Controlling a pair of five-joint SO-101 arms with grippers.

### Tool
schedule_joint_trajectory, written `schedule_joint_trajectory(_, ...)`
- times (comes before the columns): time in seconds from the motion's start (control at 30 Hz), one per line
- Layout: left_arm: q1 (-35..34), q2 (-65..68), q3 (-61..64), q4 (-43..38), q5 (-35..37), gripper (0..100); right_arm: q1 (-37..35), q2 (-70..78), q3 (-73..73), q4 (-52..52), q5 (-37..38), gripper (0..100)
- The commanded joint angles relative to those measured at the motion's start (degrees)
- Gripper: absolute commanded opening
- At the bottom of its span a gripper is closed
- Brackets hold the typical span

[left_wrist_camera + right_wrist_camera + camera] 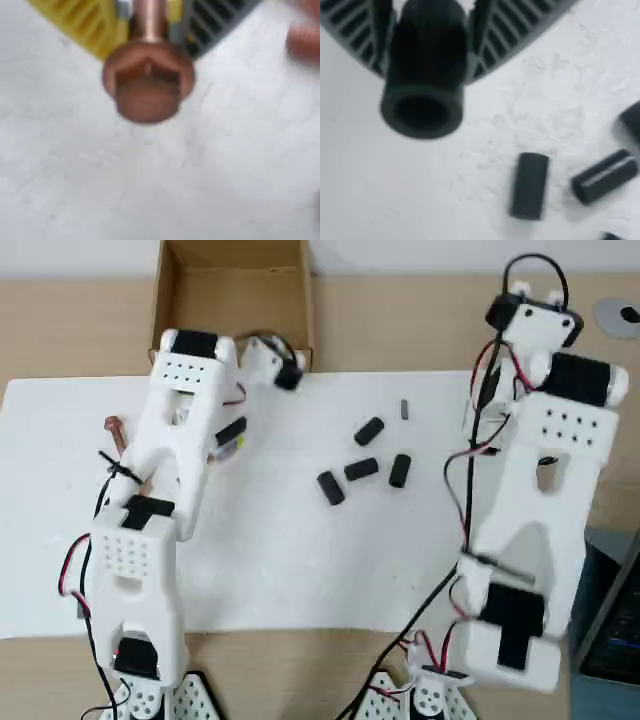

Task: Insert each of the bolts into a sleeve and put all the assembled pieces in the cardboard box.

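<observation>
copper flanged bolt [148, 85] and one black sleeve [422, 95] each held in jaws, four more sleeves [361, 469] lying loose, close together.

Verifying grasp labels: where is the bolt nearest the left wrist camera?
The bolt is clamped in the left gripper, over the left part of the white mat, near the cardboard box.

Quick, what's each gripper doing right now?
Left gripper: closed, holding a copper bolt.
Right gripper: closed, holding a black sleeve.
</observation>
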Motion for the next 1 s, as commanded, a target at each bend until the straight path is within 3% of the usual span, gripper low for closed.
schedule_joint_trajectory(0.0,2.2,-8.6,-4.3,1.1,12.4,0,-1.4,-8.1,-1.3,1.3,2.3,1.0)
schedule_joint_trajectory(0.23,6.3,-21.8,-0.8,1.1,22.7,0,-0.8,-19.5,7.2,1.2,5.6,1.0)
schedule_joint_trajectory(0.6,11.8,-49.2,20.7,1.0,39.9,0,-0.8,-40.0,25.6,-1.1,3.7,0.9)
schedule_joint_trajectory(0.8,11.0,-62.7,35.8,-5.3,47.0,0,-1.3,-47.9,37.6,-7.6,2.6,0.9)
schedule_joint_trajectory(0.97,7.9,-77.2,51.2,-15.5,47.0,0,-1.4,-54.3,45.9,-12.2,2.6,0.9)
